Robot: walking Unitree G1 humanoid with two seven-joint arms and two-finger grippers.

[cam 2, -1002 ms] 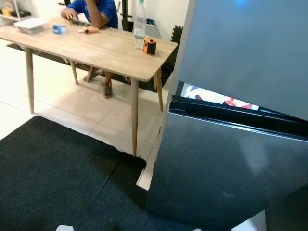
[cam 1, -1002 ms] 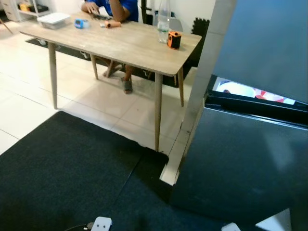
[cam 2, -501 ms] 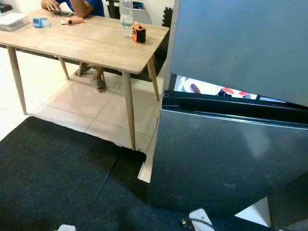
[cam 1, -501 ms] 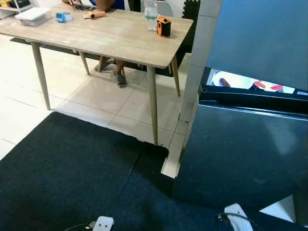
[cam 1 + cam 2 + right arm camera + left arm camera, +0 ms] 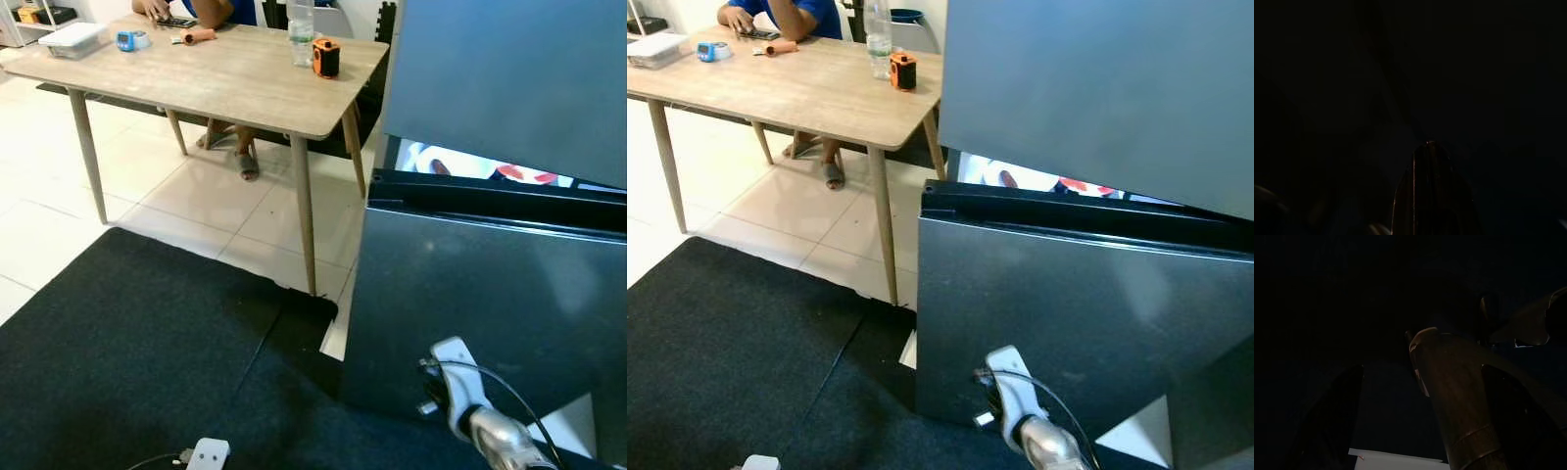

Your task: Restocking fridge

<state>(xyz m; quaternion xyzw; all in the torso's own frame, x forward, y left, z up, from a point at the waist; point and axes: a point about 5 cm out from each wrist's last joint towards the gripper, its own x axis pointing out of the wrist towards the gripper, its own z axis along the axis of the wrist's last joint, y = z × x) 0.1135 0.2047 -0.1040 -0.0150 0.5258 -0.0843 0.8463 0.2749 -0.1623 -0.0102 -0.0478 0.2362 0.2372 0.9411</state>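
Dark mat underfoot, and you're facing the fridge, its door ajar with food showing in the gap. Your right arm rises toward the door, presumably to pull it; its gripper is closed, while the left one is open.

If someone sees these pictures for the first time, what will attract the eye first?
The big dark fridge on the right stands out first, its lower door ajar, with white and red items in the gap above it. Next comes the wooden table on the left, carrying an orange device and a bottle, with a seated person behind it.
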